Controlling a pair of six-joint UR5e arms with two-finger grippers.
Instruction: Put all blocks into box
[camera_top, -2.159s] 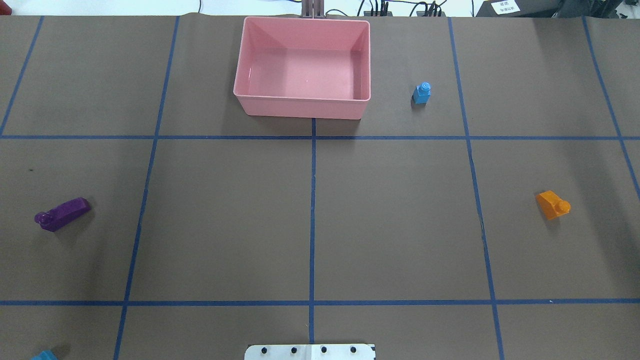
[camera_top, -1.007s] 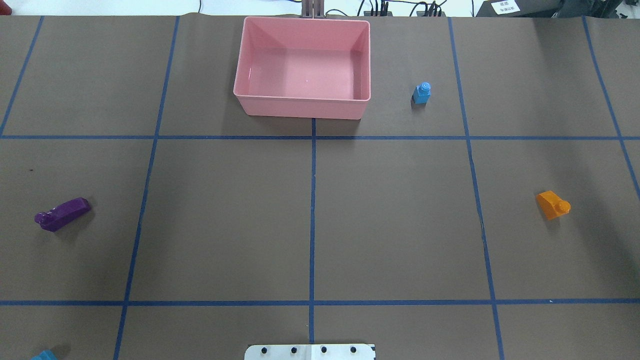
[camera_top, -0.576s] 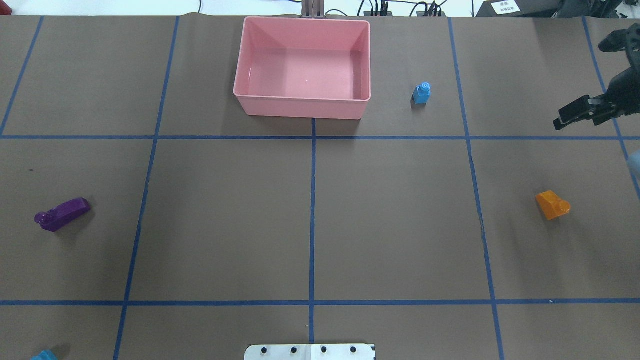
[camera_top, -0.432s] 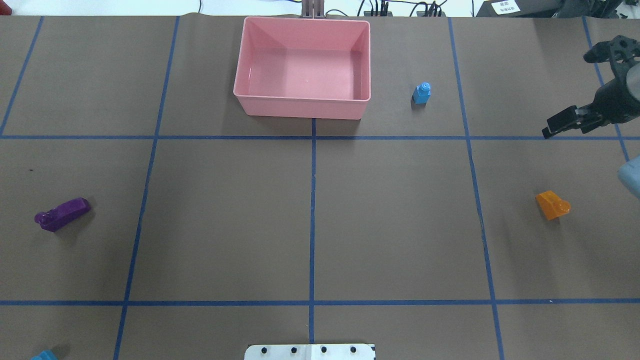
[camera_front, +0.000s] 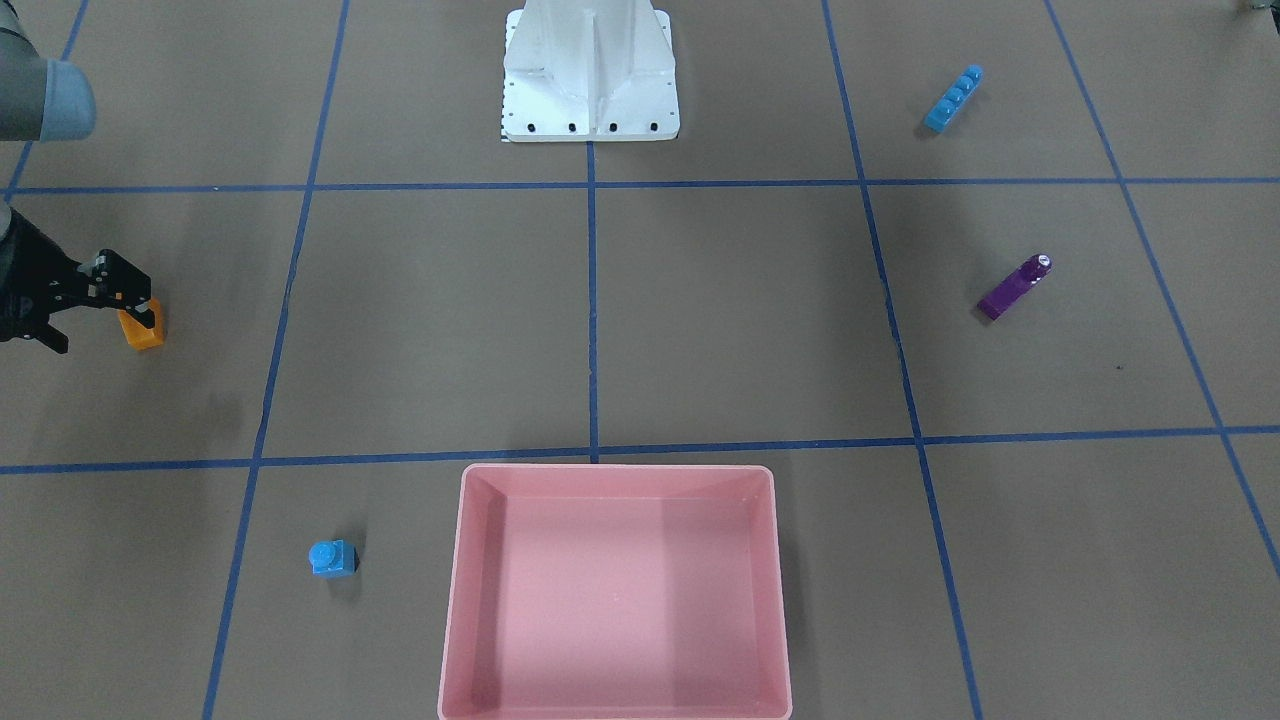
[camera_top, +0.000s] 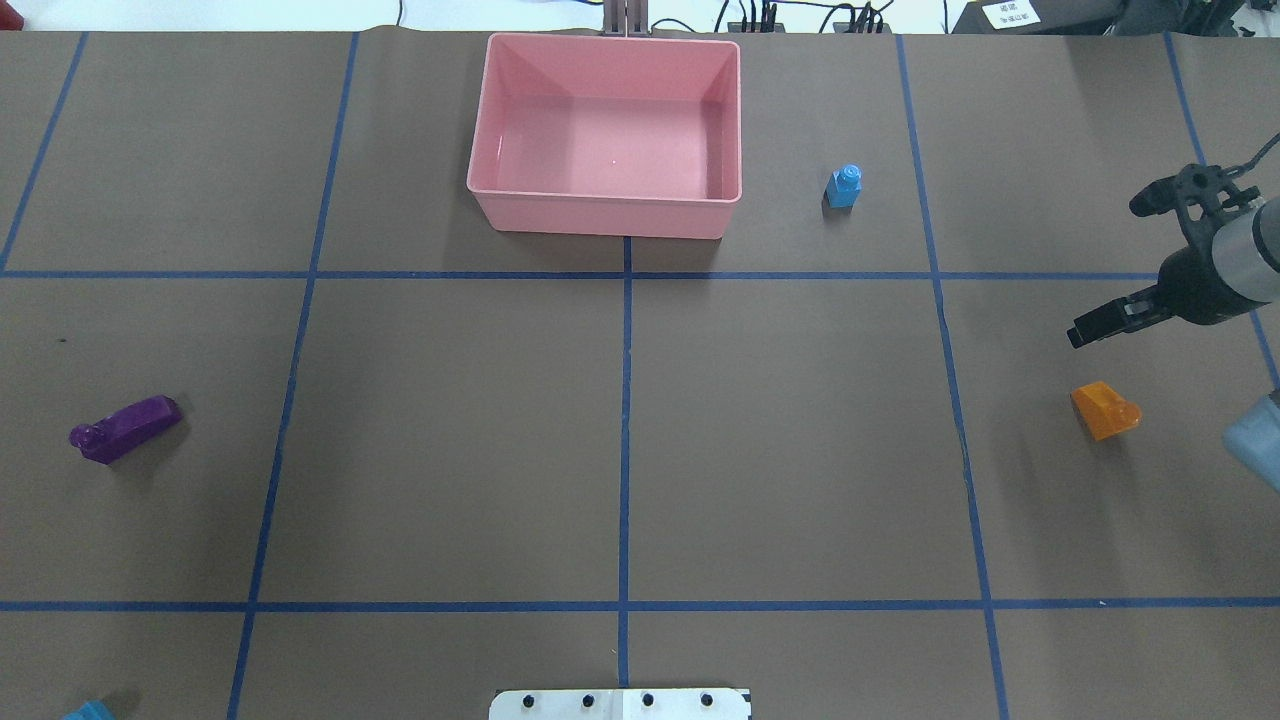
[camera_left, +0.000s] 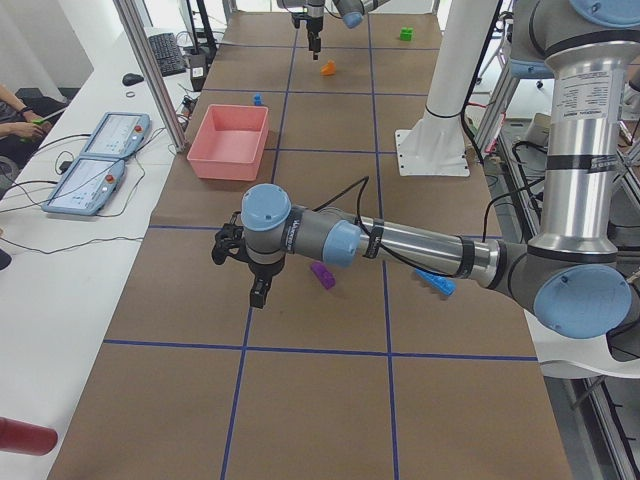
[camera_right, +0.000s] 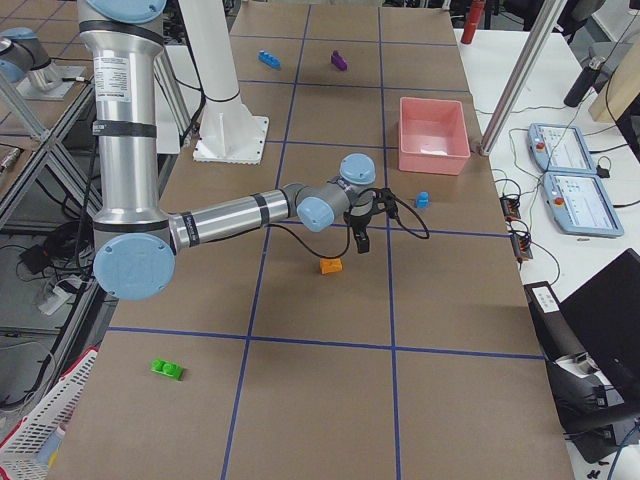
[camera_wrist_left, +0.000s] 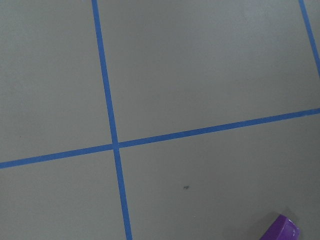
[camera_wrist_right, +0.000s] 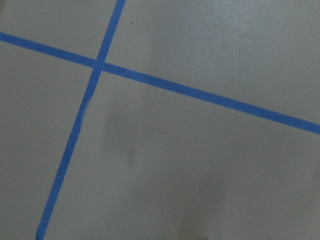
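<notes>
Orange sloped block (camera_top: 1105, 410) lay just below the right gripper (camera_top: 1092, 328), apparently open and empty, needing only descent.

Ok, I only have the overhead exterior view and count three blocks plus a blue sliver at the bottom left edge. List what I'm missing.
Observer: That sliver is a long blue four-stud block, lying whole on the robot's left.
Operator: Go on.
Observer: A green block lies at the robot's right end of the table, past the orange block.
Operator: Now the left arm.
Observer: The left gripper hangs over the table near the purple block.
</notes>
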